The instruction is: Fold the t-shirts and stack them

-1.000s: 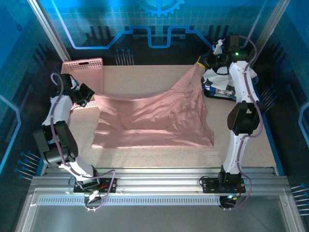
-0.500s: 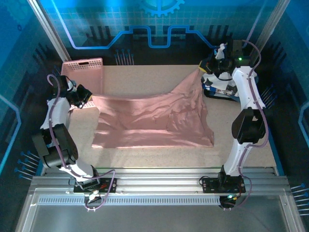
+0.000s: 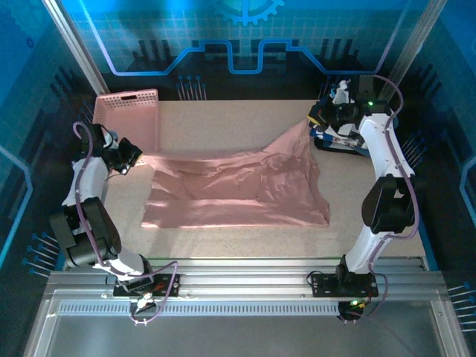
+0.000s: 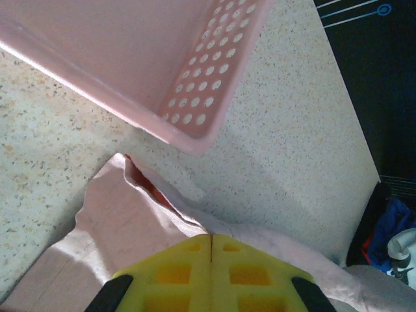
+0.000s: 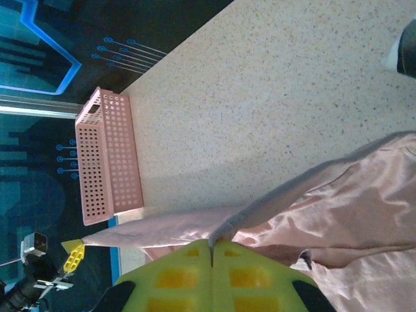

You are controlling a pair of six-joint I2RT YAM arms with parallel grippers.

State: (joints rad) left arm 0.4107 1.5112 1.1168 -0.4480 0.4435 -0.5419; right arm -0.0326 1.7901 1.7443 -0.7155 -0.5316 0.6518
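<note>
Left pincer [image 3: 131, 157] and right pincer [image 3: 313, 119] each pinch a far corner of the dusty-pink t-shirt [image 3: 230, 190]. Over the last second I draw them toward the near edge. The shirt's far edge is held up off the bench [image 3: 223, 119], being folded over.

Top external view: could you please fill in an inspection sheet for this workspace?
Surface: speckled beige table.
Job's things: dusty-pink t-shirt spread out, its far edge pinched at both ends; heap of other garments at far right.
Clutter: pink lattice basket, far left.
Hands: left hand and right hand both shut on the shirt's edge.
Cables: purple cable looped at the left base.
Surroundings: blue-lit panels; aluminium rails at the near edge.
</note>
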